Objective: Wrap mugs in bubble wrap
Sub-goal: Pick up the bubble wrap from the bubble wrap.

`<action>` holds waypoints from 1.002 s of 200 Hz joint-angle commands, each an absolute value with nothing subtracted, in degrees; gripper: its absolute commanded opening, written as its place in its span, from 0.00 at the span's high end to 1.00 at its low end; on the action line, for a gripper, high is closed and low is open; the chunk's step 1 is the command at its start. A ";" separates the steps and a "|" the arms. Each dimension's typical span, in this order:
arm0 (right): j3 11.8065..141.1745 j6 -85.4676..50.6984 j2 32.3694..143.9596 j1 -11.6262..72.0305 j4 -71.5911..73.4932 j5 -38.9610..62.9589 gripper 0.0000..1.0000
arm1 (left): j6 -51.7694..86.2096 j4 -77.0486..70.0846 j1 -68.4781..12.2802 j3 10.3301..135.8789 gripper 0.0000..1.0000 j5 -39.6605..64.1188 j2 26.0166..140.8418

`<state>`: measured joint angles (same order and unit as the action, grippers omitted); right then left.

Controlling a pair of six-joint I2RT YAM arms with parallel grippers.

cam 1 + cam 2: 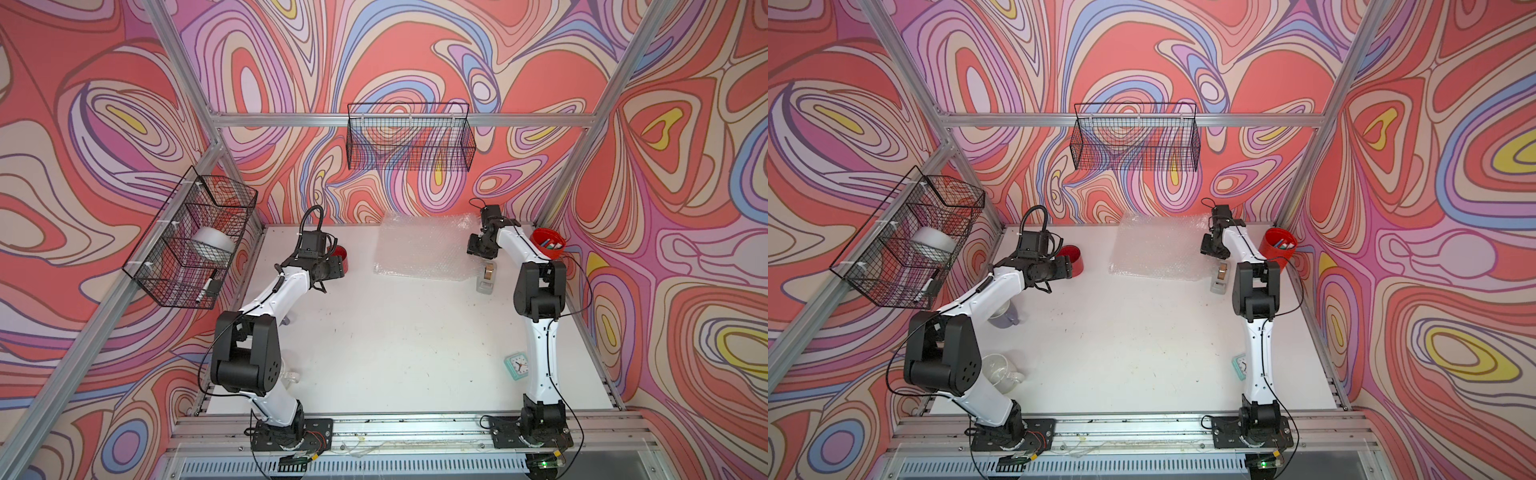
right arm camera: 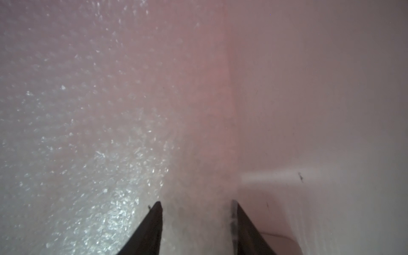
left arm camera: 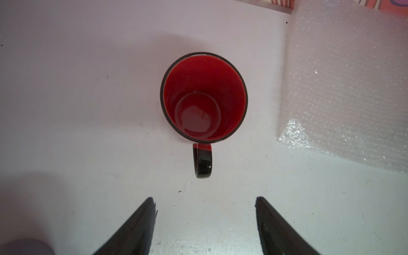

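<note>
The red mug (image 3: 204, 97) with a dark handle (image 3: 203, 162) stands upright on the white table (image 1: 395, 332), at the back left in both top views (image 1: 340, 253) (image 1: 1074, 259). My left gripper (image 3: 204, 199) is open just short of the handle, nothing between its fingers. The bubble wrap (image 1: 419, 245) (image 1: 1154, 249) lies flat at the back middle. My right gripper (image 2: 196, 205) (image 1: 476, 249) is over the wrap's right edge, jaws apart with that edge (image 2: 198, 154) between them. A lavender mug (image 1: 1004, 313) and a glass mug (image 1: 998, 372) are partly hidden by the left arm.
A tape dispenser (image 1: 487, 276) sits just in front of the wrap's right corner. The red pen cup (image 1: 548, 243) stands at the back right corner. A small teal clock (image 1: 516, 365) lies by the right arm. Wire baskets hang on the back wall (image 1: 409, 139) and the left wall (image 1: 191, 241).
</note>
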<state>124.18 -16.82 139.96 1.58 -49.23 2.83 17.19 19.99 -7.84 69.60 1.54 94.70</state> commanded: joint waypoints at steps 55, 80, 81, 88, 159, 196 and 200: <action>121.75 -13.55 135.27 1.73 -47.32 0.85 0.52 | 18.50 20.18 -7.51 68.82 0.27 3.16 94.66; 120.65 -13.11 134.35 1.76 -47.18 0.01 0.52 | 18.63 20.22 -7.56 68.86 0.27 3.51 94.82; 120.62 -13.10 134.32 1.76 -47.14 0.05 0.52 | 18.63 20.26 -7.56 68.84 0.27 3.47 94.83; 120.29 -13.01 134.12 1.76 -47.03 -0.08 0.53 | 18.63 20.30 -7.56 68.82 0.27 3.51 94.76; 119.97 -12.04 133.76 1.95 -47.30 -1.72 0.64 | 18.81 20.49 -7.56 68.82 0.27 3.84 94.86; 119.78 -12.21 133.89 2.11 -47.08 -0.59 0.79 | 18.63 20.78 -7.56 68.82 0.28 3.71 94.66; 119.72 -12.22 133.94 2.07 -47.04 -0.47 0.80 | 18.62 20.74 -7.54 68.82 0.28 3.77 94.66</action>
